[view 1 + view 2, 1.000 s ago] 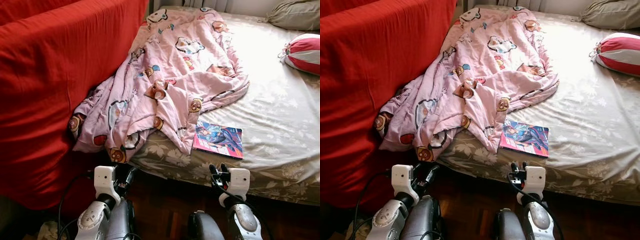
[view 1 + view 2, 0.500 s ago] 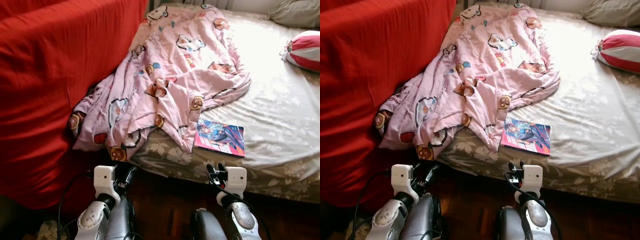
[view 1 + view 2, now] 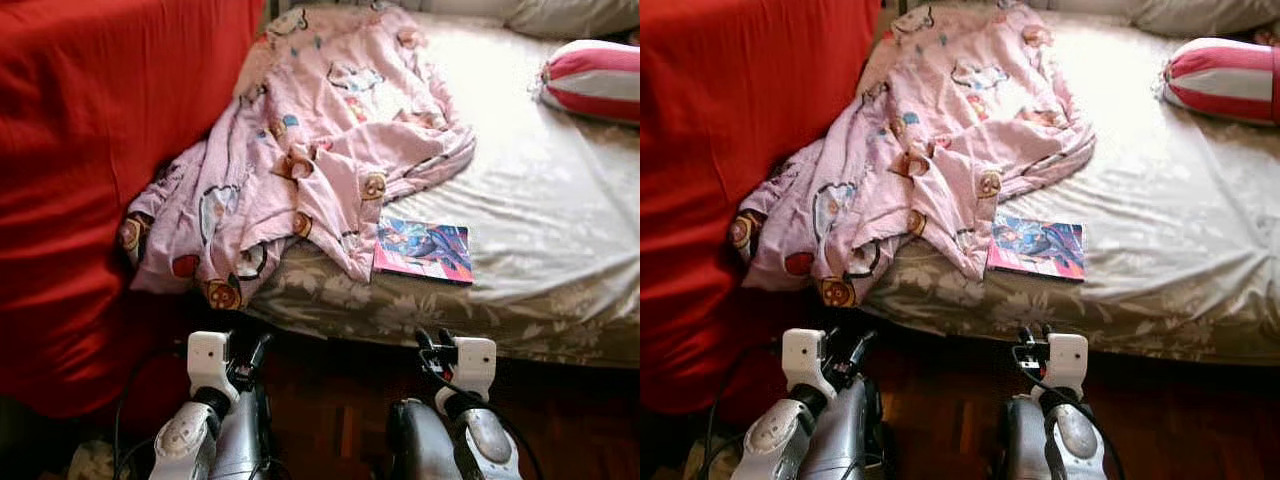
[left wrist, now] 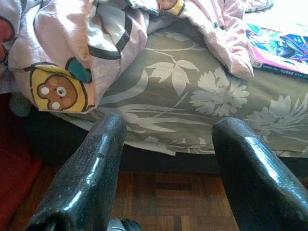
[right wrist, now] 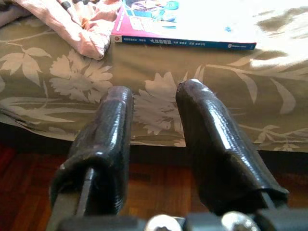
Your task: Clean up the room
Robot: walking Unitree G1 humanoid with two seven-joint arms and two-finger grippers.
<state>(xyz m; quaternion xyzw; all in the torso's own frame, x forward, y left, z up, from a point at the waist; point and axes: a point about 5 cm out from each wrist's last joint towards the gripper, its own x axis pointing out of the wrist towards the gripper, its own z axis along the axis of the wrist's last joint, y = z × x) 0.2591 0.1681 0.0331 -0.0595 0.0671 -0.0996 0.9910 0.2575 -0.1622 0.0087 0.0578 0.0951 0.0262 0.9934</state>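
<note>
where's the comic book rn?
The comic book lies flat near the bed's front edge, touching the pink blanket's corner, just ahead of the right tool.

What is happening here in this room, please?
A robot stands at the foot of a bed, facing it. Both grippers are low by the bed's edge and hold nothing: the left gripper is open below the hanging pink blanket, and the right gripper is open just below a comic book that lies near the edge. One corner of the blanket lies beside the book. Nothing is tidied yet.
</note>
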